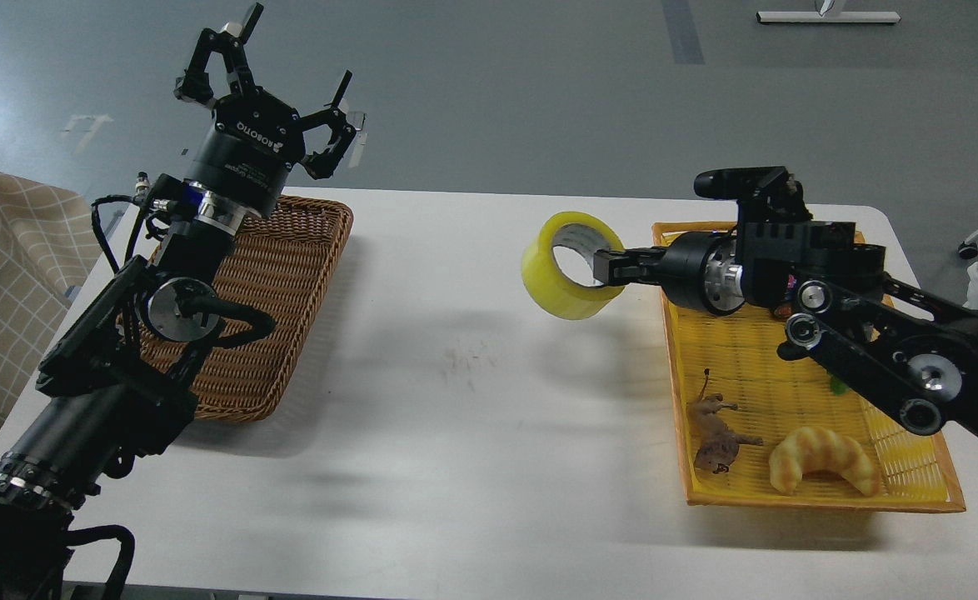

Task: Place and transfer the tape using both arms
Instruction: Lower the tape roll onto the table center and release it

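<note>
The yellow tape roll (568, 267) hangs in the air above the white table (456, 375), just left of the yellow tray (822, 500). My right gripper (610, 267) reaches in from the right and is shut on the roll's right wall, fingers through the grey-white core. My left gripper (276, 96) is raised high over the far end of the brown wicker basket (297, 275), its fingers spread open and empty. It is far to the left of the tape.
The yellow tray at the right holds a tan croissant toy (822, 471), a brown animal toy (716, 435) and a small green item (839, 385). A checked cloth (6, 275) lies off the table's left edge.
</note>
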Robot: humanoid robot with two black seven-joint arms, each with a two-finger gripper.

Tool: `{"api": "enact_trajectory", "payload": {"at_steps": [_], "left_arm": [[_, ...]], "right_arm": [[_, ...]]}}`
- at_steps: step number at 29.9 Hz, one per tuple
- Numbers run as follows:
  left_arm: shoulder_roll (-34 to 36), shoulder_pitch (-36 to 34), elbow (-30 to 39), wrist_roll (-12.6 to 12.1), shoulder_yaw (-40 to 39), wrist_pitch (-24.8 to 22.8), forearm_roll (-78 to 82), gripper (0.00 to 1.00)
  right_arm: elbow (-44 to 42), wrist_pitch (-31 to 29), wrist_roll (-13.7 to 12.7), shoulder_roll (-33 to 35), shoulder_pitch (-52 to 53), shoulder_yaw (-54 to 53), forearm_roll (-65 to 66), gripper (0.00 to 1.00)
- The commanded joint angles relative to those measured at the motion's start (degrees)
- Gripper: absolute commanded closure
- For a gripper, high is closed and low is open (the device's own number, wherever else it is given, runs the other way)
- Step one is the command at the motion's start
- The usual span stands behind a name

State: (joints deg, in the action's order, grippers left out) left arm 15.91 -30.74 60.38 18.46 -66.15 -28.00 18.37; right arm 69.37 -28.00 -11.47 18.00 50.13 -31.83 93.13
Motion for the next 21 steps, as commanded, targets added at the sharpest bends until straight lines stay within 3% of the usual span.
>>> {"api": "enact_trajectory", "payload": {"at_steps": [1,9,21], "left_arm": [[0.0,0.0,0.0,0.0,0.0,0.0,0.0,0.02],[-0.1,0.0,0.0,-0.1,0.1,0.0,0.0,0.02],[-0.3,0.0,0.1,-0.1,0.3,0.0,0.0,0.02]], "right_arm": [[-4.7,0.0,-2.2,-5.8,1.1,2.9,0.4,1.0],[-13.2,0.0,-2.2,-15.9,2.1,6.8,2.1,1.0],[-18.6,0.0,-2.2,-18.0,4.3,13.3,2.2,0.99]]}}
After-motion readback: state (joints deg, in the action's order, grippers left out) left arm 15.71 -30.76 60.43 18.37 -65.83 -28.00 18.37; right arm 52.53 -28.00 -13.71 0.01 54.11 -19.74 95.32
